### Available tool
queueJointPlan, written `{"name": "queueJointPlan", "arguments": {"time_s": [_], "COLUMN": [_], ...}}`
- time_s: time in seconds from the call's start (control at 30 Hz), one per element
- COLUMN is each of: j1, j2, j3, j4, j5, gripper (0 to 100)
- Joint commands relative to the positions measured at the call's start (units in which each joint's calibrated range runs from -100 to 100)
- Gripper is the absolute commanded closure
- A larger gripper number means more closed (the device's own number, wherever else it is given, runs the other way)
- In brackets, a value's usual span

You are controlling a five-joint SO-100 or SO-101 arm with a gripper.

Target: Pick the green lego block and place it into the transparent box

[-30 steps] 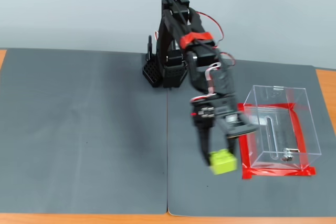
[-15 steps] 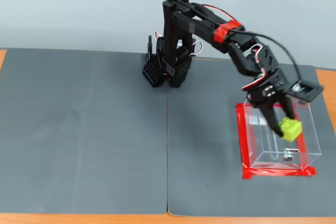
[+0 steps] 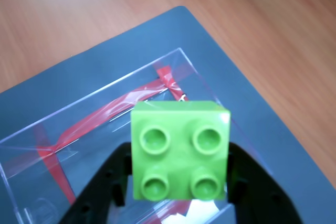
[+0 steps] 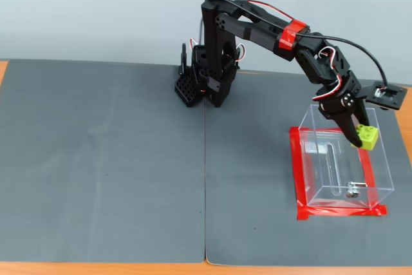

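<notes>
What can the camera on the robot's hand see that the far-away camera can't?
Only the wrist view shows the four studs on the block up close, with a finger at each side. Only the fixed view shows the whole arm, its base and the grey mats. Both show the hand holding the block over the box, with red tape around its base.
</notes>
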Motion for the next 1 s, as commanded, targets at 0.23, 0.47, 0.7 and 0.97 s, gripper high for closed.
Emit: {"name": "queueJointPlan", "arguments": {"time_s": [0.23,0.47,0.7,0.97], "j1": [-1.74,-1.67,-1.74,-1.37], "j2": [-2.21,-2.21,-2.21,-2.21], "j3": [3.74,3.83,3.92,3.83], "j4": [0.03,0.03,0.03,0.03], "j5": [-0.18,-0.18,-0.23,-0.23], "gripper": [93,92,78,76]}}
